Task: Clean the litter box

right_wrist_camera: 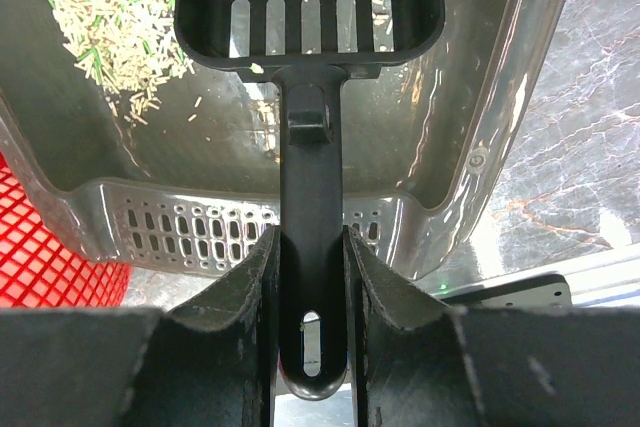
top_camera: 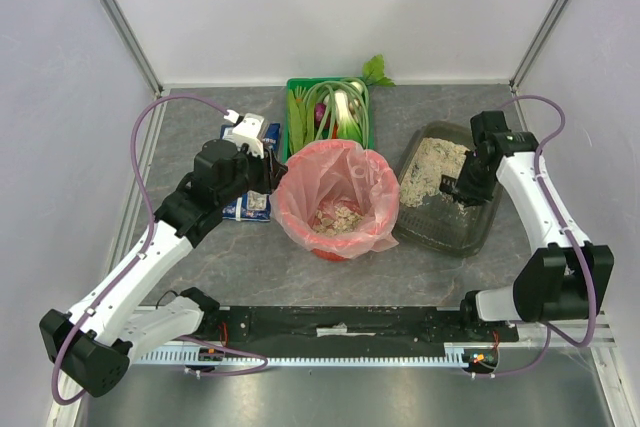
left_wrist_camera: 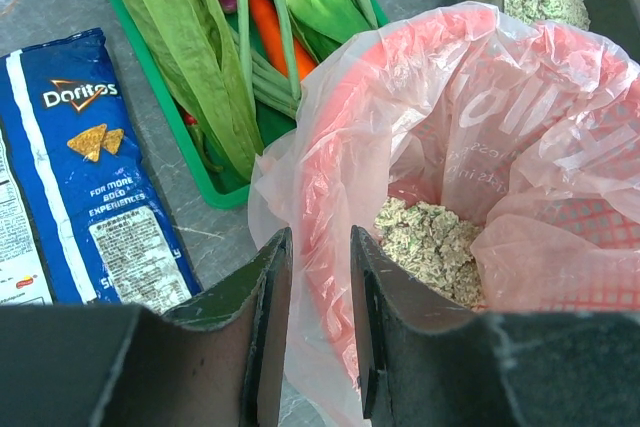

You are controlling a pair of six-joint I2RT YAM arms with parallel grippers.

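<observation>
At table right, litter box [top_camera: 450, 237]: lies flat just beside the red bin [top_camera: 300, 172], which is lined with a pink bag, and well apart from the green vegetable crate [top_camera: 290, 117].
Litter [top_camera: 432, 169]: beige granules heaped toward the far end; the near floor of the tray is mostly bare. Some clumped litter already lies in the bin.
Right gripper [right_wrist_camera: 308, 237]: clamped on the flat handle of the black slotted scoop [right_wrist_camera: 310, 7], near its hanging-hole end. The scoop head hangs over the tray's middle.
Left gripper [left_wrist_camera: 318, 247]: fingers close together with a narrow slit between, at the left rim of the bin bag. Whether bag film is nipped cannot be told.
Tray handling (judged): thin moulded plastic, probably light and somewhat flexible, and smooth enough to slide on the tabletop when the scoop pushes against it.
Litter handling (judged): loose and free-flowing. Fine grains should fall through the slots, and a tilted scoop will spill.
Scoop handling (judged): stiff and light. The present handle-end grip suits it (a hold nearer the head would give firmer control).
Tray hold point (judged): the perforated lip [right_wrist_camera: 200, 237] at the near end, or the side rim.
Other items: Doritos bag [left_wrist_camera: 80, 167] left of the crate.
</observation>
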